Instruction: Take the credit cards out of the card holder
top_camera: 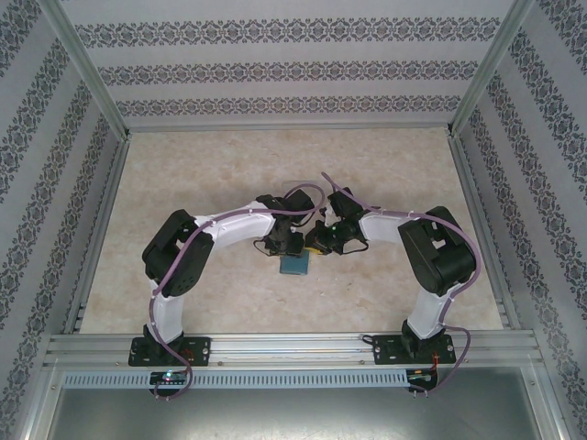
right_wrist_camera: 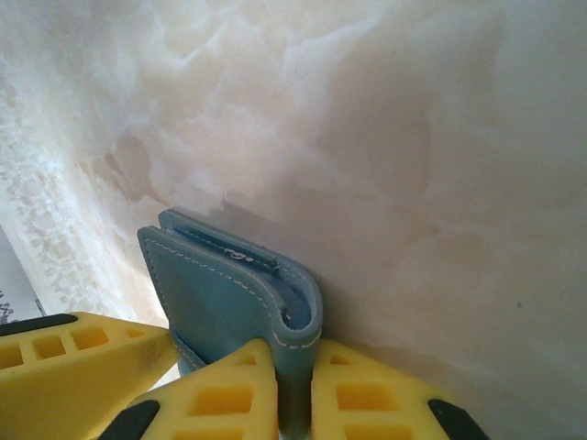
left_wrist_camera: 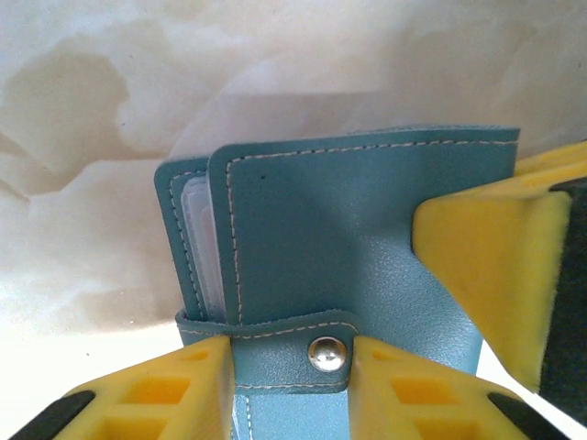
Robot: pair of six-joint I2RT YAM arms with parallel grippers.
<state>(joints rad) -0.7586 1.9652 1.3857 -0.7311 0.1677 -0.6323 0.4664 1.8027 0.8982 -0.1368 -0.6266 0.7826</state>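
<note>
Left gripper [left_wrist_camera: 292,353] was closing on the card holder [left_wrist_camera: 348,238] at its snapped strap [left_wrist_camera: 275,332], bottom centre; my right gripper [right_wrist_camera: 292,353] pinched its folded edge.

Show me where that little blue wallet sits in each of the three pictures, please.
Top external: the card holder is a small teal patch just below the picture's centre.
Left wrist: the card holder spreads across the middle, face on.
Right wrist: the card holder stands edge-on, lower left of centre.
Shared landmark: the pale marbled table shows around it in all three.
</note>
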